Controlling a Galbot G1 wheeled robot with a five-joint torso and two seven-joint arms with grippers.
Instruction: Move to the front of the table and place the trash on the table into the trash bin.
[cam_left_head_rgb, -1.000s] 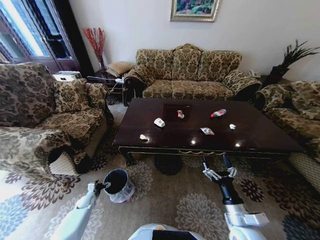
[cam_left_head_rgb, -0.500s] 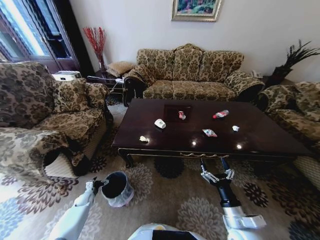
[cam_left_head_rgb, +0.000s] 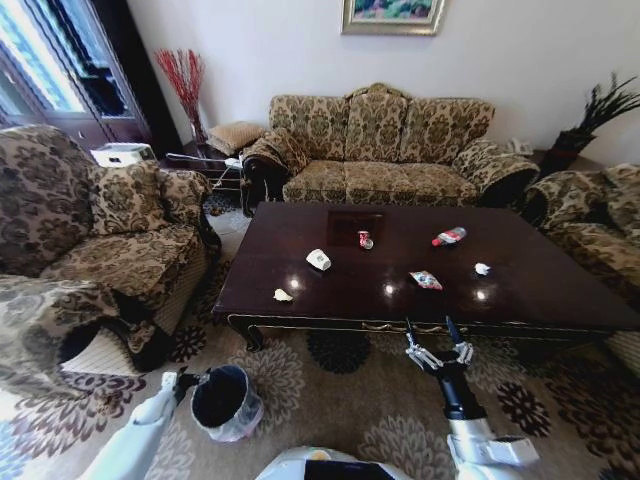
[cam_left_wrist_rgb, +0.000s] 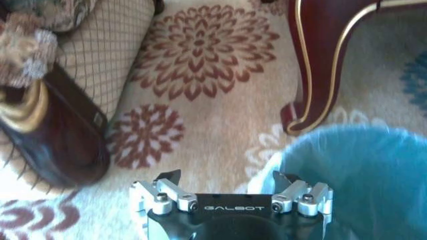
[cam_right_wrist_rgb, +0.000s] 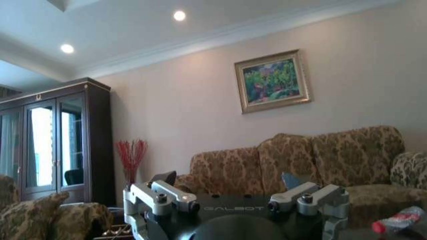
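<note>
A cream carpet patterned with dark red flower medallions (cam_left_head_rgb: 345, 400) covers the floor of a sitting room, ringed by brown floral sofas: a three-seat sofa (cam_left_head_rgb: 385, 150) against the far wall under a gilt-framed painting (cam_left_head_rgb: 393, 14), and an armchair (cam_left_head_rgb: 95, 230) on the robot's left. In the middle stands the large rectangular low coffee table with a glossy dark mahogany top and gold trim on its front apron (cam_left_head_rgb: 420, 300).

The trash lies spread on that top: a clear bottle with a red label (cam_left_head_rgb: 449, 237) toward the far right, a white paper cup (cam_left_head_rgb: 319, 260) tipped over left of centre, a red-white can (cam_left_head_rgb: 365, 240) upright near the middle, a colourful wrapper (cam_left_head_rgb: 427, 280) nearer the front, and crumpled white paper bits at front left (cam_left_head_rgb: 283, 295) and at right (cam_left_head_rgb: 482, 268).

The small round trash bin, dark inside with a whitish bag folded over its rim (cam_left_head_rgb: 237, 425), sits low at the robot's left. The left gripper (cam_left_head_rgb: 185, 383) touches its rim; the wrist view shows one finger (cam_left_wrist_rgb: 285, 178) at the bag's edge, jaws spread, so it is not gripping. The right gripper (cam_left_head_rgb: 437, 341) hangs before the table's front edge, fingers wide apart, holding nothing.

Against a second ago, the table looms larger and the bin sits lower; the camera has advanced.
</note>
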